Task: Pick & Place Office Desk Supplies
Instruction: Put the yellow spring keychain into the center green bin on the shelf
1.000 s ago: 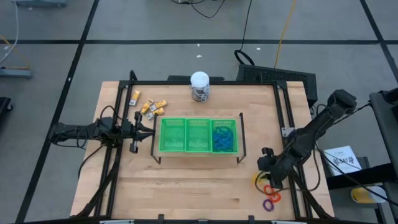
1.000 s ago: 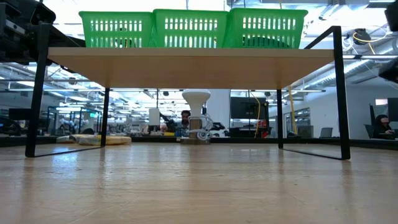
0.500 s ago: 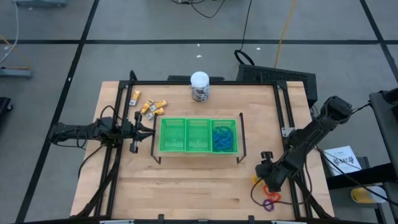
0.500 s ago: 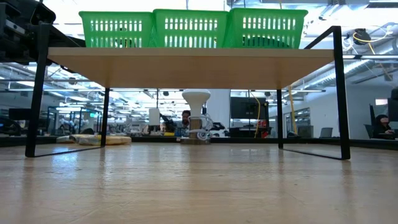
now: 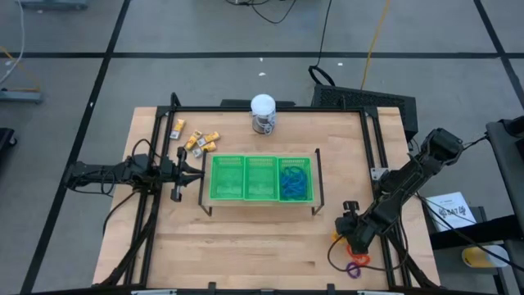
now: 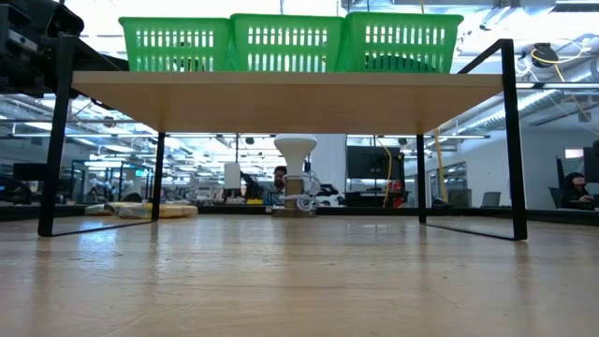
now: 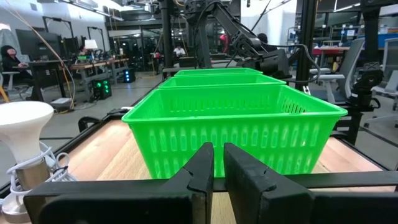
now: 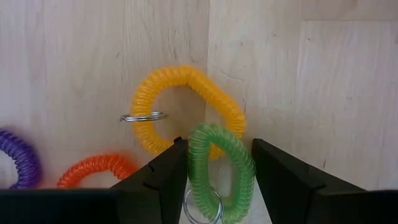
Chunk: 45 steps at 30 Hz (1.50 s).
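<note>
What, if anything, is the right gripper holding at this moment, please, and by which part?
The right gripper has its fingers on either side of the green coil ring, around its middle; whether they actually clamp it cannot be told.

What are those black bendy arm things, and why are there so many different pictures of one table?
They are two robot arms that tidy small desk things into a green tray. One camera looks down from the ceiling, one sits low on the table, and one rides on each arm's wrist. The left gripper waits beside the tray, fingers shut and empty. The right gripper is down near the table's front right corner, fingers open on either side of a green coil ring. A yellow coil ring, an orange one and a purple one lie next to it. Blue loops already fill one tray part. Small yellow-and-white pieces and a white-topped jar sit behind.
</note>
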### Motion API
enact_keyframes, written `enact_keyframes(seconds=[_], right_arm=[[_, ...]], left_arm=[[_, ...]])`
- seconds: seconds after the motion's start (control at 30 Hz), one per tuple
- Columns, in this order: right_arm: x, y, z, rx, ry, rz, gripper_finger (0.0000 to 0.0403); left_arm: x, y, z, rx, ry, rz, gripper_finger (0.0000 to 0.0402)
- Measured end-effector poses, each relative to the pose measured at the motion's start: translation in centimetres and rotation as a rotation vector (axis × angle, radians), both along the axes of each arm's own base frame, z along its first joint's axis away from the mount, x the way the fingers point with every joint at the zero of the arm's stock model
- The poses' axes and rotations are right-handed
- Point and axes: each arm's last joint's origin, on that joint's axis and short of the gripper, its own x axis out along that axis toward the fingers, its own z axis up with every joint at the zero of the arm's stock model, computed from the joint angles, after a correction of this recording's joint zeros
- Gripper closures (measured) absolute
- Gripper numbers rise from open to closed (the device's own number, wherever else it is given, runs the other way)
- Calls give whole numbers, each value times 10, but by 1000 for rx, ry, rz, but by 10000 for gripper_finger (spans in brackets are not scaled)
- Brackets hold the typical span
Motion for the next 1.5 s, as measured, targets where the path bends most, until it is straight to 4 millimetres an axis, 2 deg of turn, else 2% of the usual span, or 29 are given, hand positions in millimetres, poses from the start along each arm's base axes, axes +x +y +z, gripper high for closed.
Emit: enact_keyframes(seconds=[0.33,0.53,0.9,1.5], right_arm=[[-4,-2,-1,23,89,-28,234],[-5,-3,2,41,86,-32,234],[-16,-14,9,31,189,-63,234],[-17,-12,10,96,261,-51,234]], left_arm=[[0,0,0,0,0,0,357],[0,0,0,0,0,0,357],[0,0,0,0,0,0,357],[0,0,0,0,0,0,357]])
